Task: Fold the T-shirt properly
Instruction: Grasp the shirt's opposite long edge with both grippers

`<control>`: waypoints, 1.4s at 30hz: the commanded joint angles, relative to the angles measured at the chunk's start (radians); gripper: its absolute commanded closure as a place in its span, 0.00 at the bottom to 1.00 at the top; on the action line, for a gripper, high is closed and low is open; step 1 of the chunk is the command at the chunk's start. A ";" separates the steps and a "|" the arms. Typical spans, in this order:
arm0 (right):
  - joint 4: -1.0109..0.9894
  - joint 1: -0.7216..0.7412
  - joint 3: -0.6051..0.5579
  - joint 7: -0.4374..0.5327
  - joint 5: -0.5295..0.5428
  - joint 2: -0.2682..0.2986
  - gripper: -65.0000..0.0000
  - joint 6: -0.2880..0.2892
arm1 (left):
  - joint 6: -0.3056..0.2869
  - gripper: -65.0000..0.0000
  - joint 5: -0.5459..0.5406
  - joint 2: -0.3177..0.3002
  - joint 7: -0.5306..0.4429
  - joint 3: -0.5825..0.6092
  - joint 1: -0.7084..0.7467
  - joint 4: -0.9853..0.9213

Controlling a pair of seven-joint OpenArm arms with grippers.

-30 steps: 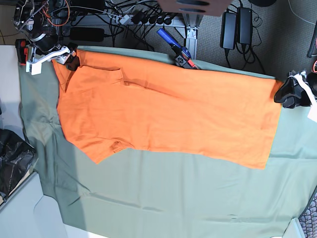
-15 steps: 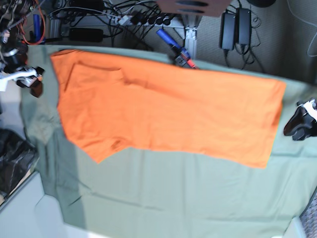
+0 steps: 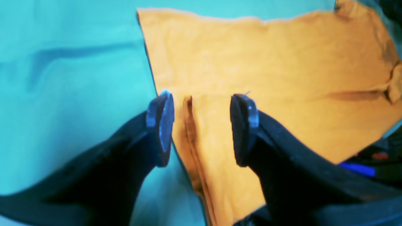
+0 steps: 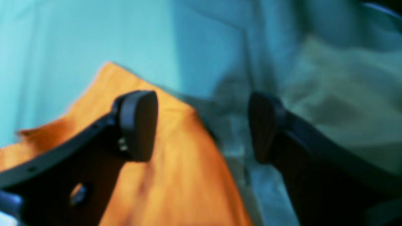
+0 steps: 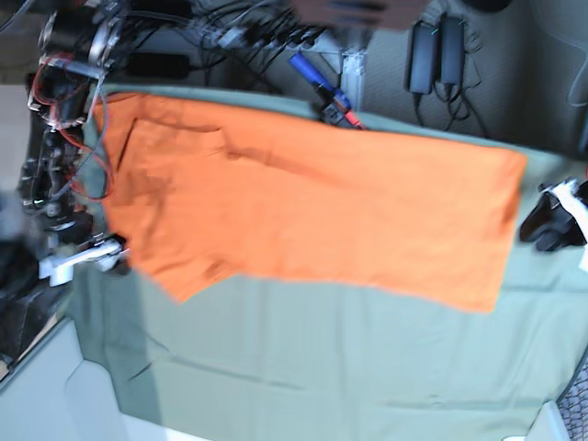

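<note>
The orange T-shirt [image 5: 312, 207] lies flat across the grey-green table cover [image 5: 322, 367], sleeve end at the left and hem at the right. My left gripper [image 5: 544, 220] stands open just off the hem at the right. In the left wrist view it [image 3: 202, 125] hovers over the hem edge of the T-shirt [image 3: 267, 69], a small ridge of cloth between its fingers, nothing pinched. My right gripper [image 5: 103, 257] is open beside the near left sleeve. In the right wrist view it [image 4: 202, 127] straddles the T-shirt's [image 4: 176, 175] edge.
A blue-handled clamp [image 5: 323, 92] sits at the table's back edge. Power bricks [image 5: 439, 50] and cables lie on the floor behind. A black bag [image 5: 18, 303] sits off the left edge. The right arm's body and red wires [image 5: 60, 138] rise along the left side.
Both grippers have left the shirt's far corners. The right arm swung off the table and down to the near sleeve. The left gripper moved toward the near side, off the hem.
</note>
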 commanded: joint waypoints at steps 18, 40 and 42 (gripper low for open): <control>0.003 0.065 -0.167 -0.050 -0.011 -0.020 0.32 0.126 | -0.012 0.50 0.060 -0.020 -0.047 0.003 -0.147 -0.161; 0.003 0.063 -0.167 -0.083 0.008 -0.020 0.32 0.126 | -0.012 0.50 0.273 0.085 -0.199 0.319 -0.652 -0.795; 0.003 0.063 -0.167 -0.083 0.015 -0.020 0.32 0.126 | -0.012 0.50 0.270 0.095 -0.198 0.319 -0.652 -0.795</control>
